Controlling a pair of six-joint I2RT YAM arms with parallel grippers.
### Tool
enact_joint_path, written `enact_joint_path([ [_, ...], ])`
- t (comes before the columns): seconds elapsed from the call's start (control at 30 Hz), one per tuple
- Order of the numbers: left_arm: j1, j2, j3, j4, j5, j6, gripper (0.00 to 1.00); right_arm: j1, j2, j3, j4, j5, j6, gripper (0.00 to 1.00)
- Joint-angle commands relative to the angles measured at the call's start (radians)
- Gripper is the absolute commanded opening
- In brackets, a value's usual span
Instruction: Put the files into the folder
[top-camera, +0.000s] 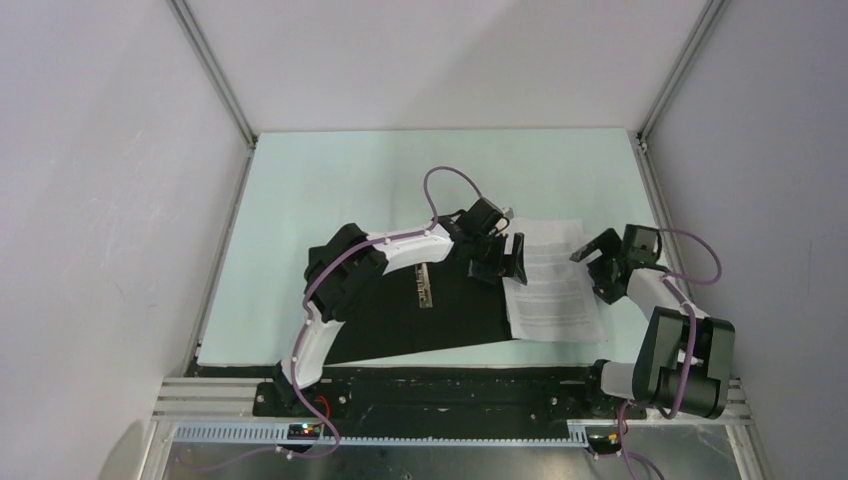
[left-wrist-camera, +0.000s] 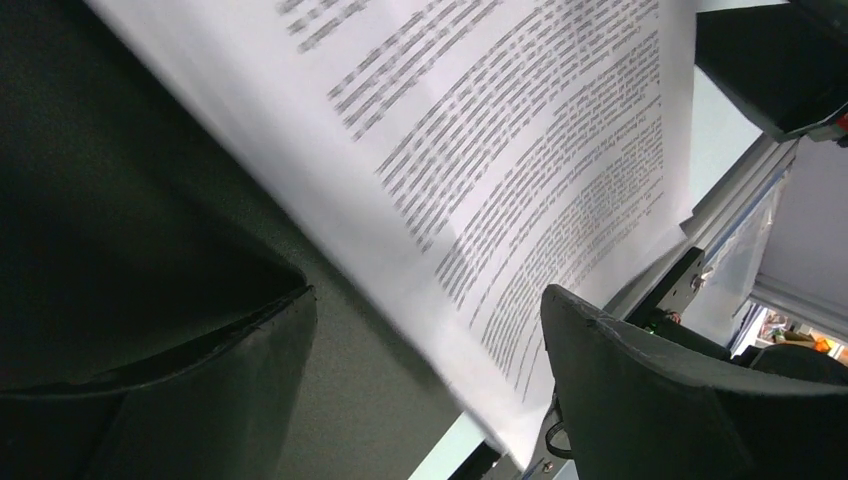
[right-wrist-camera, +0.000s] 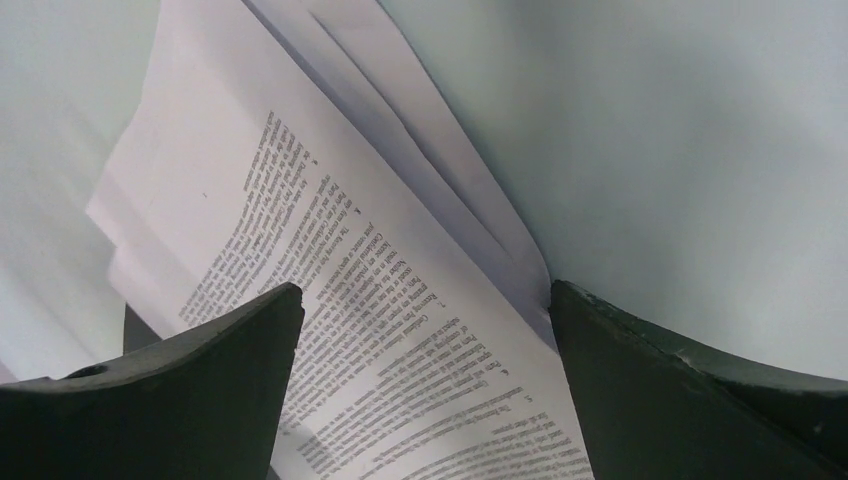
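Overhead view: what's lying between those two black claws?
The files, a thin stack of printed white sheets, lie flat on the table between the left gripper and the right gripper. The top external view shows this.

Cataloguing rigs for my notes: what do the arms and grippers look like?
The left arm and right arm have white shells between bulky black joint housings. A purple cable loops along each. The left gripper and right gripper are black, with broad dark matte fingers.
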Motion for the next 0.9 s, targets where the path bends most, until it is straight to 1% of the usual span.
enact_joint_path([
  [0.0, 0.006, -0.011, -0.098, -0.125, -0.095, 0.031, 0.93, 0.117, 0.017, -0.063, -0.093, -0.014, 0.073, 0.99],
  [0.07, 0.006, -0.033, -0.115, -0.116, -0.115, 0.019, 0.93, 0.128, -0.020, -0.064, -0.114, 0.003, 0.080, 0.99],
  [0.13, 0.005, -0.035, -0.104, -0.113, -0.107, 0.010, 0.93, 0.117, -0.053, -0.063, -0.124, 0.002, 0.078, 1.00],
  [0.3, -0.002, -0.001, -0.067, -0.093, -0.067, -0.045, 0.92, 0.110, -0.032, -0.062, -0.117, -0.032, 0.070, 1.00],
  [0.37, 0.000, 0.006, -0.072, -0.059, -0.042, -0.101, 0.89, 0.116, -0.013, -0.062, -0.113, -0.037, 0.066, 1.00],
  [0.47, -0.002, 0.008, -0.084, -0.011, -0.007, -0.188, 0.82, 0.117, 0.008, -0.061, -0.102, -0.053, 0.064, 0.99],
  [0.63, -0.004, 0.030, -0.038, 0.029, 0.034, -0.256, 0.74, 0.116, 0.021, -0.061, -0.096, -0.061, 0.054, 1.00],
  [0.67, -0.004, 0.038, -0.013, 0.032, 0.046, -0.260, 0.67, 0.112, 0.021, -0.060, -0.095, -0.066, 0.048, 1.00],
  [0.77, -0.001, 0.033, 0.019, 0.035, 0.062, -0.257, 0.57, 0.107, 0.033, -0.054, -0.099, -0.071, 0.034, 1.00],
  [0.8, 0.000, 0.031, 0.025, 0.035, 0.066, -0.257, 0.51, 0.105, 0.036, -0.050, -0.099, -0.076, 0.032, 1.00],
  [0.83, 0.002, 0.025, 0.035, 0.035, 0.075, -0.258, 0.48, 0.104, 0.040, -0.049, -0.099, -0.080, 0.028, 0.99],
  [0.87, 0.003, 0.022, 0.039, 0.035, 0.078, -0.258, 0.42, 0.103, 0.041, -0.045, -0.100, -0.080, 0.026, 0.99],
])
